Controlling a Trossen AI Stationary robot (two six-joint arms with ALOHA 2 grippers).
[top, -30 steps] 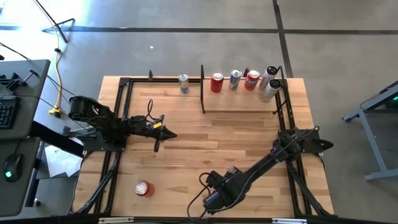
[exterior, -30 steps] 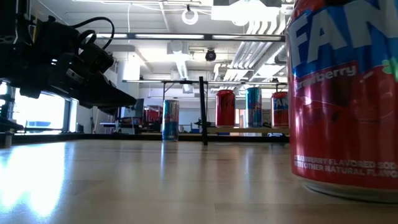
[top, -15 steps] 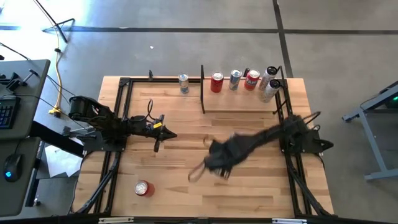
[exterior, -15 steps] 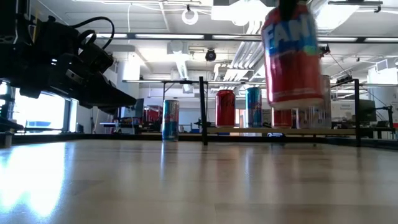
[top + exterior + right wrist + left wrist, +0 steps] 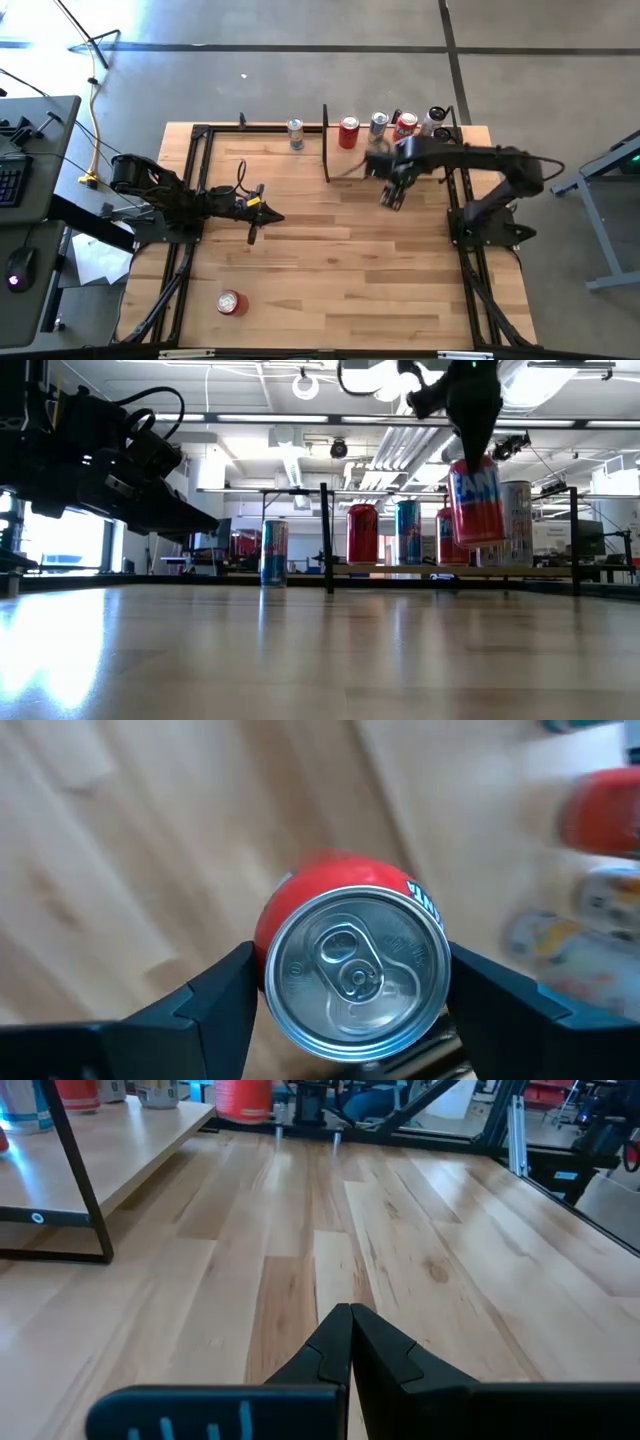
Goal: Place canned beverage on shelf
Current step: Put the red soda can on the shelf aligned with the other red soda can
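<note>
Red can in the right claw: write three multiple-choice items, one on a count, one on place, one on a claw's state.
1. Cans on the tabletop off the shelf: A two; B none; C four.
2. The held red can is: A on the shelf; B in the air; C lying on the tabletop.
3. The left claw is: A open; B shut on a can; C shut, empty.
A: blue can, second red can. B: right claw holds it clear of surfaces. C: fingers meet, nothing between.

A desk (image 5: 40, 200) with a keyboard (image 5: 8, 180) and a mouse (image 5: 14, 282) sits at the frame's left edge. A yellow cable (image 5: 93, 120) runs beside it over the grey concrete floor (image 5: 300, 60).
</note>
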